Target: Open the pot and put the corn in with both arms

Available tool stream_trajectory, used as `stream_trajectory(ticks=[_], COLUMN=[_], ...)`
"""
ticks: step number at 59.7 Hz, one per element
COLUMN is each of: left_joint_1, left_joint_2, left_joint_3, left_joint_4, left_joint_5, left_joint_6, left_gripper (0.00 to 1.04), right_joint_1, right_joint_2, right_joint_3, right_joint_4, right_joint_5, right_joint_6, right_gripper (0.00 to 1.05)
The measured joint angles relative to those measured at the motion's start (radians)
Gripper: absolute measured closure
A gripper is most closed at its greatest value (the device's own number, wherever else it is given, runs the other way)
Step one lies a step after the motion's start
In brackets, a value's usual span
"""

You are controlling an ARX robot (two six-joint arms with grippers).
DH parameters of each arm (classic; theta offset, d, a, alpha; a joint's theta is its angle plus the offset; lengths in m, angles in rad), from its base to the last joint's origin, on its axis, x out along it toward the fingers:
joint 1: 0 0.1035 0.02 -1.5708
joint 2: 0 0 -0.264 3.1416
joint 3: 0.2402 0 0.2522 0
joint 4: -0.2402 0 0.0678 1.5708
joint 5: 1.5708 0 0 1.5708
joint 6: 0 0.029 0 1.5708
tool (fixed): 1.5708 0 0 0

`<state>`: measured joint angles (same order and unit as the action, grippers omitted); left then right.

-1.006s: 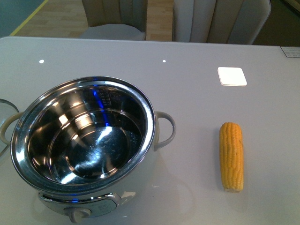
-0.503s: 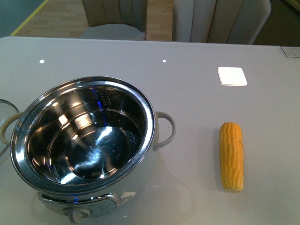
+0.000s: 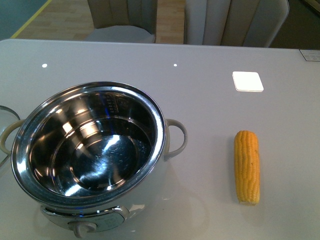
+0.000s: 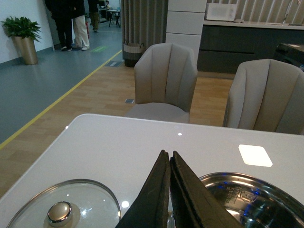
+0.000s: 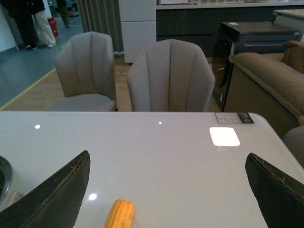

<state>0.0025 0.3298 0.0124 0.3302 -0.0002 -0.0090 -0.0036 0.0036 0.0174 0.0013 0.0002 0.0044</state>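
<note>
**White counter, pot open, corn not yet in**

Glossy white counter [image 3: 210, 107] runs out to two pale upholstered chairs [image 3: 122, 15] at its far edge; the floor beyond is wood.

The pot [image 3: 100, 150] stands at my left front, its lid off; the glass lid [image 4: 90, 199] lies flat on the counter just beside it on the far-left side, knob up. The corn [image 3: 247, 166] lies well apart from the pot on my right, lengthwise away from me, touching nothing but the counter.

My left hand [image 4: 168, 190] is clenched, fingers pressed flat together with nothing between them; it hovers over the gap between lid and pot. My right hand [image 5: 167, 156] is released, fingers spread wide; the cob shows ahead of it on the counter, untouched.

What could go wrong, as I judge it:
- the cob is round and the counter slick; one finger arriving first could roll or skid it away;
- a grip near one end could let the cob swing and slip out on the way over;
- carried too low, it could knock the pot's near loop handle [image 3: 176, 138] or the steel rim;
- my left arm sits close to the pot's mouth; the two arms could crowd each other there;
- let go from high up, the cob could bounce on bare steel.

The pot holds nothing; only reflections show on its steel floor and wall.
</note>
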Motion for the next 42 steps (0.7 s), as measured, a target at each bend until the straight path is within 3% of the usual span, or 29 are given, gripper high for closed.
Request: stream_trajectory(ticks=[29,35,42], left_joint_1=[0.0,0.0,0.0], left_joint_2=[-0.147,-0.282,-0.321], left_joint_3=[0.0,0.0,0.0], left_joint_4=[-0.146,-0.312,-0.327], left_joint_5=[0.0,0.0,0.0], left_joint_6=[0.0,0.0,0.001], left_gripper=[1.01,1.01,1.01], right_joint_1=[0.0,0.0,0.0], right_joint_2=[0.0,0.0,0.0], right_joint_3=[0.0,0.0,0.0], right_joint_4=[0.0,0.0,0.0], right_joint_5=[0.0,0.0,0.0], right_joint_6=[0.0,0.0,0.0], right_gripper=[0.09,0.09,0.09])
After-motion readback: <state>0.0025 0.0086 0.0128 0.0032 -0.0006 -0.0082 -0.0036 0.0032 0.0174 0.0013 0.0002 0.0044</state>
